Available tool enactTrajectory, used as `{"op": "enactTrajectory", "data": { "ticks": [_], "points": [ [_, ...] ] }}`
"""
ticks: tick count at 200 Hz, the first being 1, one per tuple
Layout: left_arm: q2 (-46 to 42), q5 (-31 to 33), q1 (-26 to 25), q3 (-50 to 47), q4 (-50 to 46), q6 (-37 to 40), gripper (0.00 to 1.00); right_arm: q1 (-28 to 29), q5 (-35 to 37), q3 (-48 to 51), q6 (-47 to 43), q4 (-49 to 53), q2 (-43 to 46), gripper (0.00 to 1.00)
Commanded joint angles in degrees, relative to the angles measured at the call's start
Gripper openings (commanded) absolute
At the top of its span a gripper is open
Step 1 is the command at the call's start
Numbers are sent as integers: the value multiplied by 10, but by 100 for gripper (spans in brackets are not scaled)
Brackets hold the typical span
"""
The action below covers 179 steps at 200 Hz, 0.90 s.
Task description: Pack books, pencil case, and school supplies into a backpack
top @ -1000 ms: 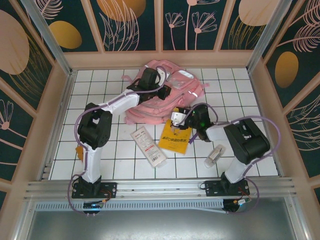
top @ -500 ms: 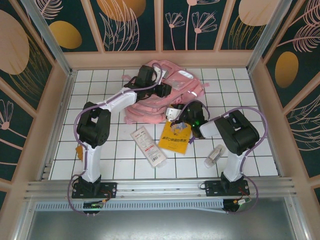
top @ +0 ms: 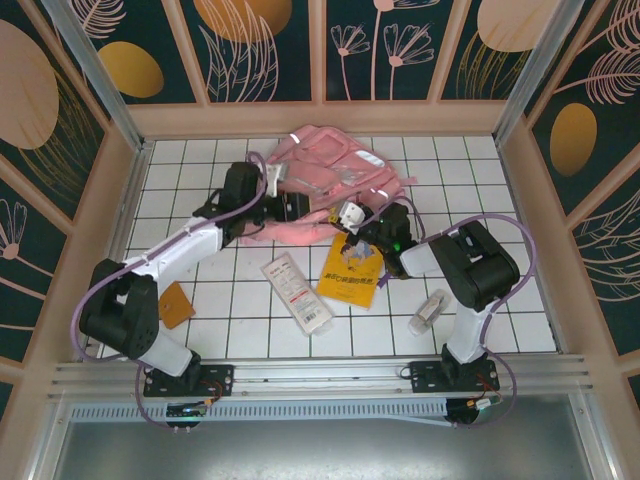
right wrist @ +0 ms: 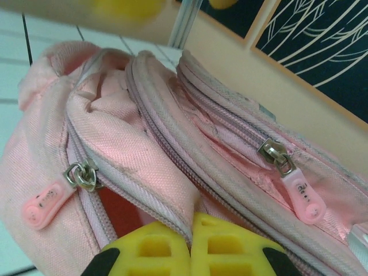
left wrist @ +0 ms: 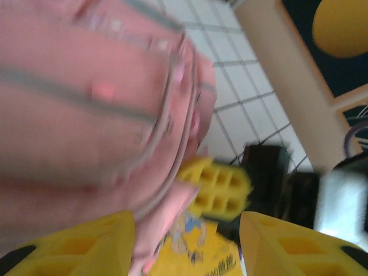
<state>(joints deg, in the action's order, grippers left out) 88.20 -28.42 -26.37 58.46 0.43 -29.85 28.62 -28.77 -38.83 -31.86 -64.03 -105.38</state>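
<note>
Currently: backpack (top: 325, 175) lies flat at the far middle of the worktop (top: 170, 200), close to the far edge.

Right gripper (top: 345, 214) is at the backpack's near edge. Its fingers (right wrist: 152, 250) are pressed together on a fold of pink fabric beside a zipper track, so it's pinching the backpack. Right wrist view shows two pink zipper pulls (right wrist: 43, 204), one on each side of the pinched seam, with a dark-red gap under the left one.

Left gripper (top: 290, 203) sits at the backpack's near-left side, just beside the right one. Its fingers (left wrist: 80, 247) are spread wide with pink fabric bulging down between them, not clamped. Left wrist view is blurry, but it catches one yellow finger of the right gripper against the backpack's edge, with the book below.

- Book (top: 350, 272): cover up on the worktop, on the near side of the backpack under the right gripper. Can't tell if its far edge touches the backpack.
- Pencil case (top: 296, 292): flat and angled, just left of the book, apart from it.
- Pen (top: 384, 272): slim, purple, along the book's right edge.
- Tube (top: 430, 310): toward the near right, beside the right arm, well apart from the backpack.
- Orange-brown flat piece (top: 176, 304): near the left edge, beside the left arm.
</note>
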Motion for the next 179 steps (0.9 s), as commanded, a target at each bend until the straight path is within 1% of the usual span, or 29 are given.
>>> {"op": "enactTrajectory", "data": {
  "ticks": [1,25,45,69,94,123,137,143,169,179],
  "points": [
    [-6,8,-21,-24,23,-41,51,13,-30,-14,101,-111,3,0],
    [1,15,-46,-55,47,-59,51,19,-25,-24,114,-99,-1,0],
    [20,35,-47,-47,40,-71,46,20,-25,-27,129,-97,-3,0],
    [31,15,-48,-41,39,-76,44,22,-5,-36,135,-77,-3,0],
    [8,-8,-49,-52,24,-83,39,23,24,-49,135,-48,-5,0],
    [-52,-5,-55,-88,-2,-100,39,24,40,-60,131,-19,-11,0],
    [-72,-6,-62,-106,3,-113,40,24,50,-64,128,-1,-8,0],
    [-78,-4,-67,-115,12,-118,40,37,56,-65,126,9,-6,0],
    [-61,-9,-83,-134,48,-138,44,56,73,-73,129,55,2,0],
    [-49,6,-86,-130,52,-143,47,60,73,-75,132,71,8,0]
  ]
}}
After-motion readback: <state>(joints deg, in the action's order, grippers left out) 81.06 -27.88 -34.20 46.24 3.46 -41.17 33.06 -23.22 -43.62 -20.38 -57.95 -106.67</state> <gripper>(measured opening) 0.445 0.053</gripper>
